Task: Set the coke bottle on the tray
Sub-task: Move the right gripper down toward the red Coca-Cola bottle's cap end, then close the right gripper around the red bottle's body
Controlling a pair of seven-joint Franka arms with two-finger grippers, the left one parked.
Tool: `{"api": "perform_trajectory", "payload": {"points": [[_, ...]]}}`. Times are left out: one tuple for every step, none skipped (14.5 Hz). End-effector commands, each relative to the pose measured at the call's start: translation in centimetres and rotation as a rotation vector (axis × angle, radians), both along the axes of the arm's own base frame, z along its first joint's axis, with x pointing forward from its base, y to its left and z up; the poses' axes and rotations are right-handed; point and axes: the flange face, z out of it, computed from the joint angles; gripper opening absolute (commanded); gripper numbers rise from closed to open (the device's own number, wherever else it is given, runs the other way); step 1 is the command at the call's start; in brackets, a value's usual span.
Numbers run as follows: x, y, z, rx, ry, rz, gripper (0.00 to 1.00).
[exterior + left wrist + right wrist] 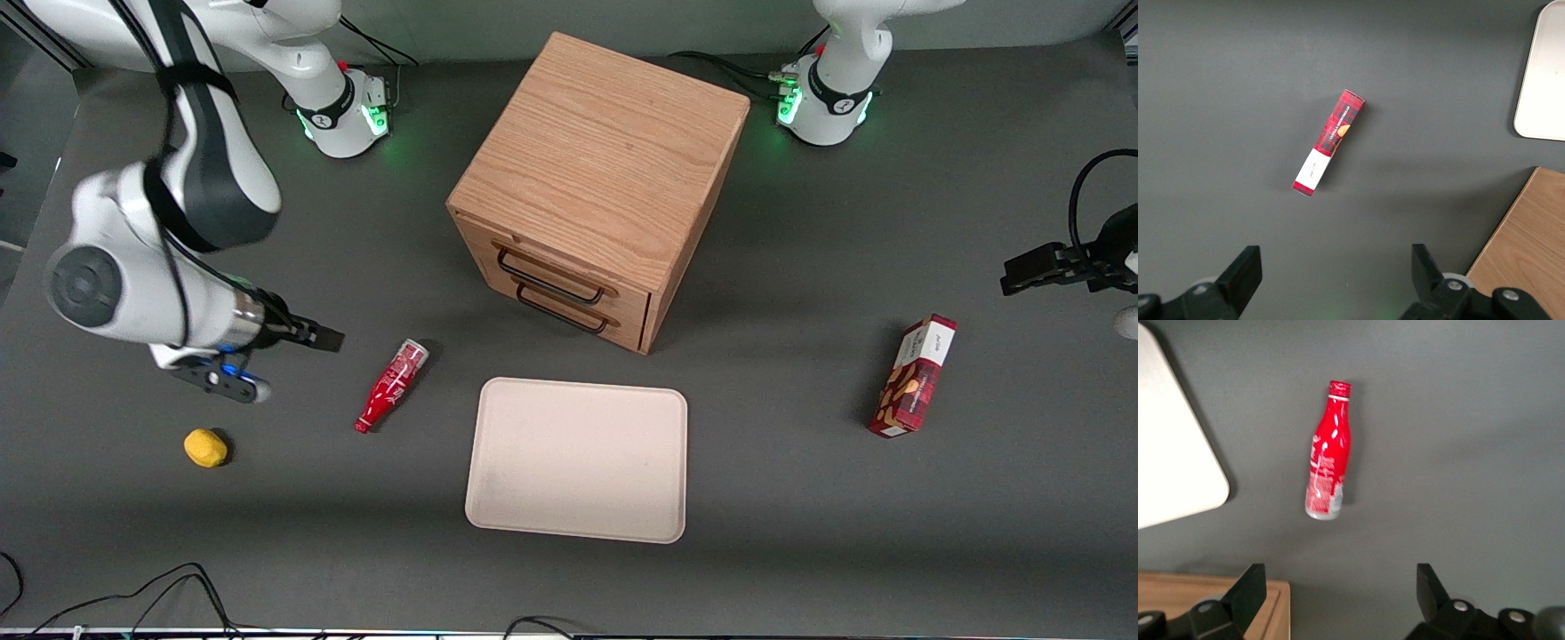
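in the front view you have the coke bottle (391, 386) lying on its side on the dark table (800, 551), apart from the tray (578, 460) and just off its edge toward the working arm's end. its red cap points nearer the camera, its silvery base toward the wooden cabinet (597, 191). your gripper (322, 338) hangs near the bottle, farther toward the working arm's end, not touching it. a yellow ball (205, 447) sits nearer the camera than the gripper, and a red snack box (914, 376) lies well off toward the parked arm's end. the tray holds nothing.

in the left wrist view you only get the snack box (1330, 142), a corner of the tray (1543, 80) and a corner of the cabinet (1521, 257).

in the right wrist view the bottle (1329, 452) lies between and ahead of the fingers (1248, 590), which stand wide apart with nothing between them.

judging by its look, the bottle is small, light and rigid, with a smooth round body that may roll or slip. you'd do best to close across the wide labelled body, square to its long axis, not on the narrow neck.
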Motion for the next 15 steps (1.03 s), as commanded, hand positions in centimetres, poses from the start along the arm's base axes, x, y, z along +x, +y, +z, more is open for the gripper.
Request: {"api": "perform_trajectory", "payload": {"points": [[0.4,0.6,-4.5,-0.037,-0.022,-0.044,1.00],[0.4,1.3,-6.3,-0.056,-0.031,-0.044,1.00],[0.4,1.4,-8.0,-0.064,-0.039,-0.076,1.00],[0.3,1.9,-9.7,-0.065,-0.050,-0.089,1.00],[0.2,2.3,-10.9,-0.076,-0.061,-0.106,1.00],[0.2,3.3,-12.0,-0.087,-0.067,-0.119,1.00],[0.1,3.9,-13.5,-0.090,-0.067,-0.124,1.00],[0.1,4.7,-14.9,-0.095,-0.074,-0.129,1.00],[0.2,5.0,-16.1,-0.105,-0.087,-0.143,1.00],[0.3,5.0,-17.3,-0.120,-0.099,-0.145,1.00],[0.1,5.0,-18.5,-0.132,-0.094,-0.139,1.00],[0.1,5.0,-19.3,-0.135,-0.093,-0.133,1.00],[0.0,5.0,-19.9,-0.140,-0.087,-0.127,1.00],[-0.1,5.1,-20.5,-0.146,-0.089,-0.121,1.00],[-0.1,5.1,-21.2,-0.149,-0.088,-0.130,1.00]]}}
